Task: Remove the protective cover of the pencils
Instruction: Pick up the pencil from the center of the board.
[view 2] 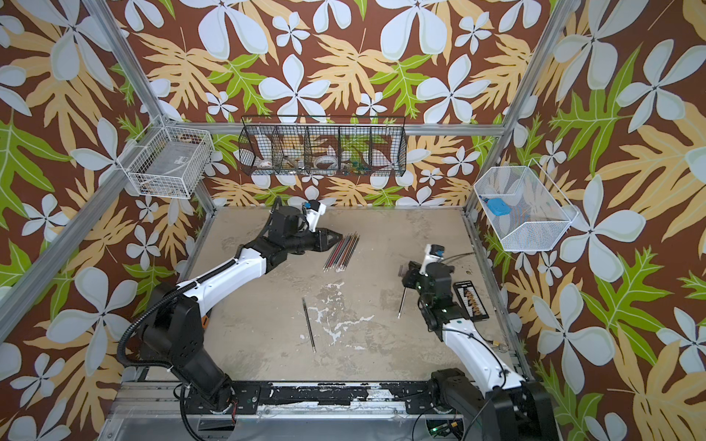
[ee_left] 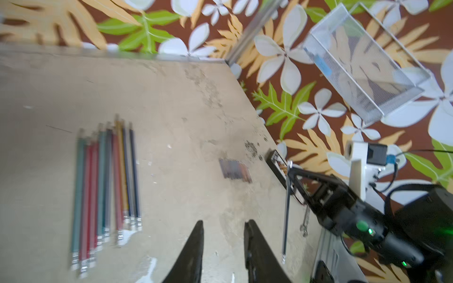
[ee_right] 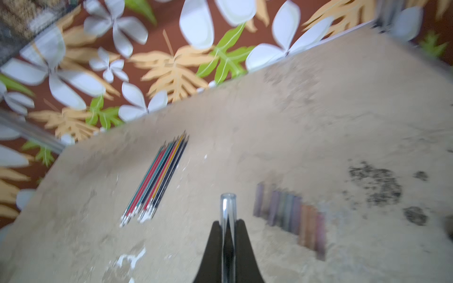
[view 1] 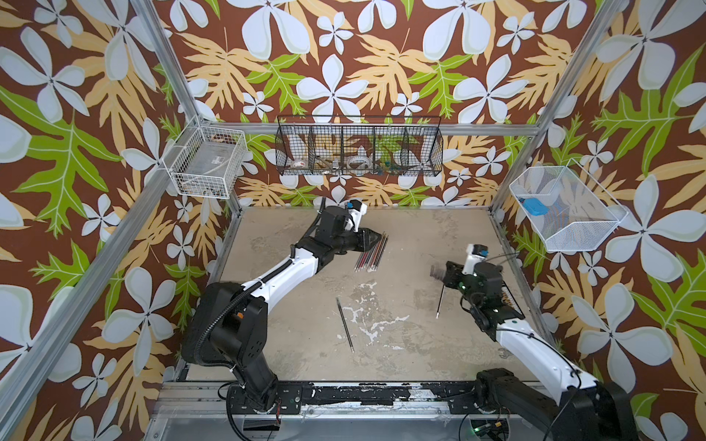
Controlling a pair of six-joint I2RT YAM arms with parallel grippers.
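A bundle of pencils lies at the back of the table, its shafts red, teal, grey, yellow and dark. My left gripper hovers just left of the bundle, open and empty. A row of smoky tube caps, the protective cover, lies on the table to the right. My right gripper is beside that row, shut on the clear capped end of a dark pencil. That pencil slopes toward the table's front. Another dark pencil lies alone in the middle.
A black card of small brown pieces lies by the right edge behind my right arm. A small wrench lies near it. Wire baskets hang on the walls: white, black, white mesh.
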